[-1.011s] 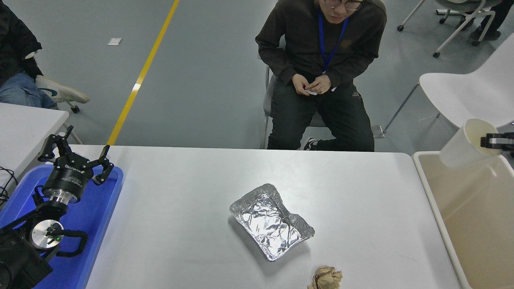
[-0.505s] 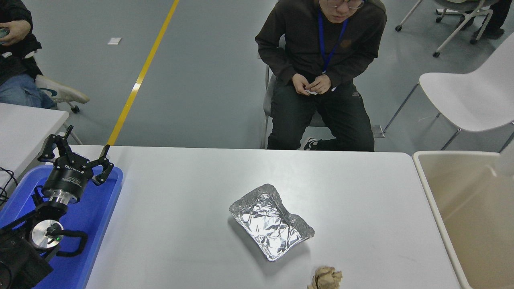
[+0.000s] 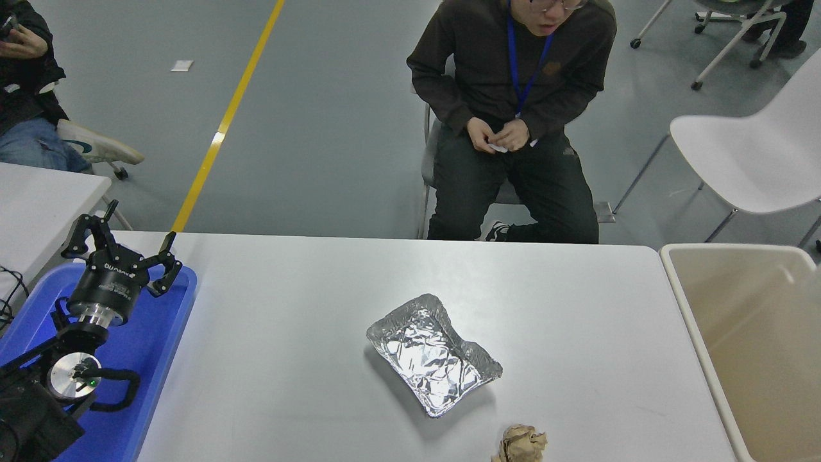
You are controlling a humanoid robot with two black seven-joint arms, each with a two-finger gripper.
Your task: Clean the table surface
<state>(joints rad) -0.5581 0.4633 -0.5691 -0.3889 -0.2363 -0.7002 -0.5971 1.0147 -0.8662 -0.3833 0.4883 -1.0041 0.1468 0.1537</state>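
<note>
Left gripper (image 3: 122,247) parked, fingers spread, over the blue tray (image 3: 151,346).
We see crumpled foil tray (image 3: 431,353) mid table surface (image 3: 288,333), paper wad (image 3: 521,444) just nearer us.

White lettering runs across the black cylindrical body of the left gripper (image 3: 120,253), too small and upside-down to read.

Bright, even overhead lighting, no dim corners. Soft short shadow at near-left edge of foil tray (image 3: 433,351); foil throwing speckled glare. White surface (image 3: 308,359) matte, mildly washed out, no hotspots. Sharp focus centre to edges. Slight wide-angle bowing along surface's far edge.
</note>
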